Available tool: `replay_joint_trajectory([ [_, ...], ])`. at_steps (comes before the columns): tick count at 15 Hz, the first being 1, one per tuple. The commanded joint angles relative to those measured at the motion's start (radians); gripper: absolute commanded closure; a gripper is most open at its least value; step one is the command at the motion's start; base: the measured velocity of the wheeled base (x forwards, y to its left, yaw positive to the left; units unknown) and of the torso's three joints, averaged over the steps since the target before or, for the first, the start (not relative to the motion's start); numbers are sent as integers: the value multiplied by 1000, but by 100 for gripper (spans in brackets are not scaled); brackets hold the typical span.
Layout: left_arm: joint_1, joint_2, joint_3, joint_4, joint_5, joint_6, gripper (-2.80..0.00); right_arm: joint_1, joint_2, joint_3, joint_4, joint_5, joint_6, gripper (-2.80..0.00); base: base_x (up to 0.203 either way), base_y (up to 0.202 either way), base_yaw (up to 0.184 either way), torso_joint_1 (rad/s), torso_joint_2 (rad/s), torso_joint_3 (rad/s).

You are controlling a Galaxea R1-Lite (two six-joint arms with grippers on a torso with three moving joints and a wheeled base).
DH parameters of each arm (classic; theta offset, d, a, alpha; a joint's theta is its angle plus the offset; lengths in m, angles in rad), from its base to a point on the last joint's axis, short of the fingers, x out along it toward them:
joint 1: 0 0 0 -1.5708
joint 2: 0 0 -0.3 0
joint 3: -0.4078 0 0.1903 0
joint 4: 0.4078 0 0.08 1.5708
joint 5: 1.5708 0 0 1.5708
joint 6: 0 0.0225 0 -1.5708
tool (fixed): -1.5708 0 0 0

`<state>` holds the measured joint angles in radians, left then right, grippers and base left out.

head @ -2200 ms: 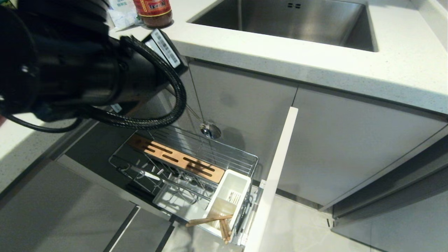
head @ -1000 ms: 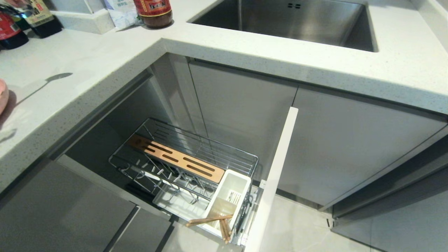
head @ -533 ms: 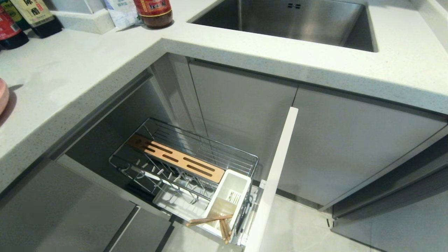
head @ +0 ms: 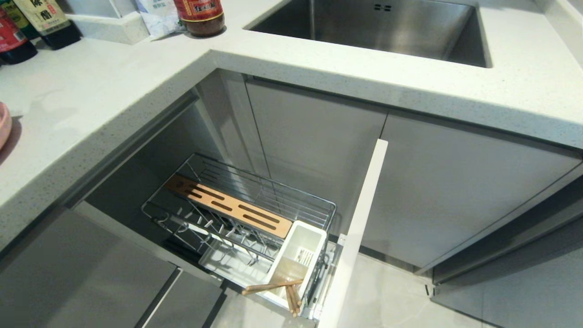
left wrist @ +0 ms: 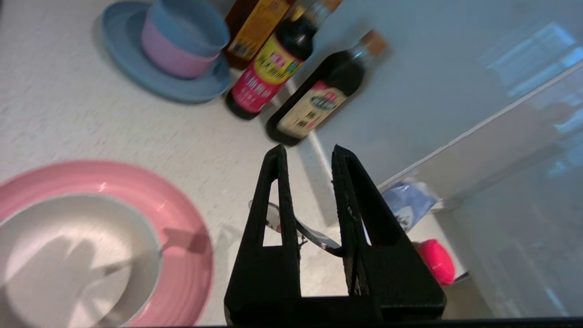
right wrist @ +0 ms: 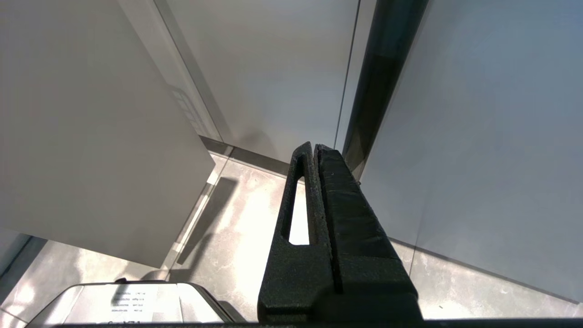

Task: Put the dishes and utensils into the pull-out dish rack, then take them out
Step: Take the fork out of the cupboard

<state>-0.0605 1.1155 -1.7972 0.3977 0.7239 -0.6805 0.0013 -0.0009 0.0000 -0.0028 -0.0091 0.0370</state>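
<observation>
Over the counter [left wrist: 91, 127] at far left, out of the head view it filled two seconds back: left gripper [left wrist: 309, 150], jaws clenched on the fork [left wrist: 314, 237], just right of the pink plate [left wrist: 182, 228] holding the bowl [left wrist: 68, 255]. Probably means unloading the fork from the dish rack [head: 273, 196]. Further right, chopsticks [head: 273, 287] still across the utensil cup [head: 303, 241]. Right gripper [right wrist: 314, 148] parked low, jaws pressed together

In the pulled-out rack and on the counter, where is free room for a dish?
The plate prongs between the wooden strip and the near rim of the rack stand empty. The counter between the bottles and the pink plate is bare. Crowded: the utensil cup, where chopsticks lie at its end. The left gripper holds the fork above that counter.
</observation>
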Motion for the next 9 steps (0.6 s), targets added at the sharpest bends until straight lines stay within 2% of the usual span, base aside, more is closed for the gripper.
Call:
replay_joint_trajectory([
  [1, 13, 3, 9, 60, 2, -45, 0, 0, 1, 0, 0, 0, 1, 0, 0, 0, 0, 0, 0, 0],
  [6, 58, -31, 153, 99, -8, -118, 0, 0, 1, 0, 0, 0, 0, 0, 0, 0, 0, 0, 0, 0],
  [9, 73, -36, 183, 97, -11, -131, 0, 0, 1, 0, 0, 0, 0, 0, 0, 0, 0, 0, 0, 0],
])
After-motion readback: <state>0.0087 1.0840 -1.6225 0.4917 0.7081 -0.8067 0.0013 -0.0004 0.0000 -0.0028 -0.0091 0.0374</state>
